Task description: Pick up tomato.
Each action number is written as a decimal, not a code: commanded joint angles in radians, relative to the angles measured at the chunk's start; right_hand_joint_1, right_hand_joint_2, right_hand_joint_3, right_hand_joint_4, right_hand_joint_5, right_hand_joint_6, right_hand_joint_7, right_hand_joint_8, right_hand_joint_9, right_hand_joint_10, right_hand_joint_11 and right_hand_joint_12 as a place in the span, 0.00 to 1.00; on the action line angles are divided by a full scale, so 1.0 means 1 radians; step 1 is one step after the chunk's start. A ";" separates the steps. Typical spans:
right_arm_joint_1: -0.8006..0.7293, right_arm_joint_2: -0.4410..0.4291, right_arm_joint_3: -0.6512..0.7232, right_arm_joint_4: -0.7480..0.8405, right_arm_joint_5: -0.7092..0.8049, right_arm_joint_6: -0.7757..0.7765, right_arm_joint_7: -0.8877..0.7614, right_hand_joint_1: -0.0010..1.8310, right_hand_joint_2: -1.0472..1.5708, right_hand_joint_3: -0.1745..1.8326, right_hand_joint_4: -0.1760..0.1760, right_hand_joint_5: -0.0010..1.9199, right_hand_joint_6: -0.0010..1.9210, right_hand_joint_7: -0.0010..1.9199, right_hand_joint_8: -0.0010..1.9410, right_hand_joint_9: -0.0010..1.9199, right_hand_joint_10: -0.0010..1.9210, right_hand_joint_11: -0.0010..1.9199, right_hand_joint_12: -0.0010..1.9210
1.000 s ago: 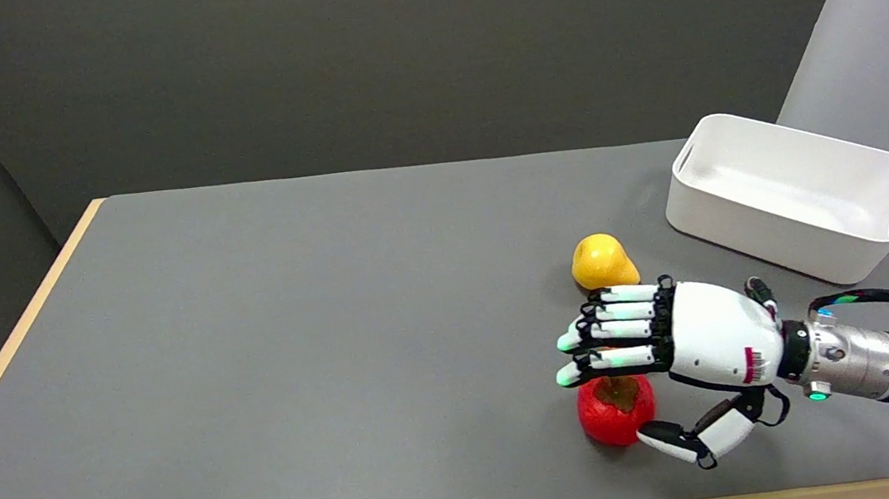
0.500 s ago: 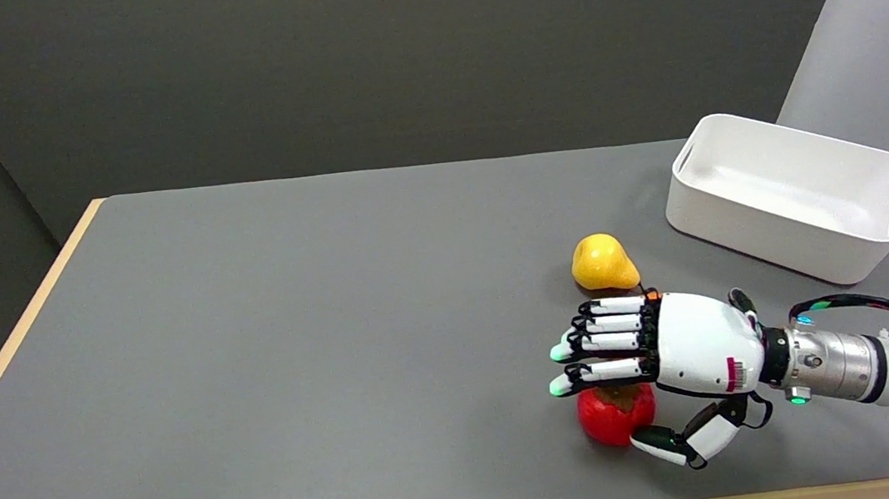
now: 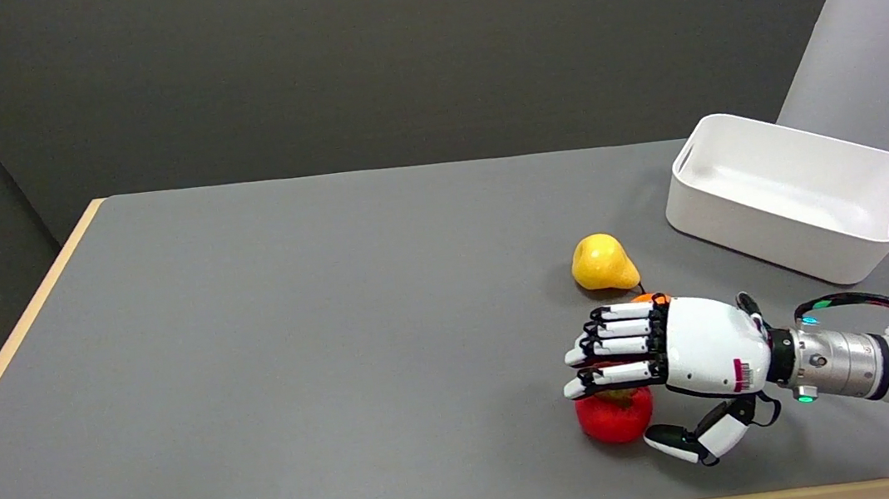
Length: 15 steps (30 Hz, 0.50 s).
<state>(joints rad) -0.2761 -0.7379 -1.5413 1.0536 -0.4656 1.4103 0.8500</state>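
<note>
The tomato [image 3: 616, 418] is sitting on the grey table [image 3: 323, 355], close to the near edge and toward the right side. The right hand [image 3: 678, 357] is hovering over it, palm down, with its straight fingers [image 3: 611, 348] reaching across the far half of the tomato and covering its top. The thumb [image 3: 676, 442] is hanging apart from the fingers, just beside the tomato on the side nearest the table's front edge, so the hand is spread wide and is gripping nothing. Whether the fingers are actually touching the tomato's top is hard to tell from this angle.

Just beyond the tomato, a yellow pear [image 3: 602, 263] is lying on the table, clear of the hand. A small patch of something orange [image 3: 651, 298] is peeking out between the pear and the hand; what it is cannot be made out. Farther from the tomato, past the pear and toward the table's right far corner, a white bin [image 3: 793, 222] is standing.
</note>
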 commanded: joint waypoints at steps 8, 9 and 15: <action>0.034 0.035 -0.035 -0.019 -0.042 0.012 -0.010 0.39 0.63 0.59 0.91 0.14 0.29 0.18 0.21 0.17 0.38 0.17 0.76; 0.036 0.035 -0.035 -0.019 -0.044 0.010 -0.010 0.40 0.63 0.59 0.91 0.14 0.29 0.18 0.21 0.17 0.38 0.17 0.76; 0.057 0.033 -0.071 -0.019 -0.046 -0.011 -0.010 0.40 0.63 0.59 0.90 0.13 0.29 0.18 0.21 0.17 0.39 0.17 0.77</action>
<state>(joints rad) -0.2531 -0.7140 -1.5625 1.0368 -0.4888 1.4207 0.8429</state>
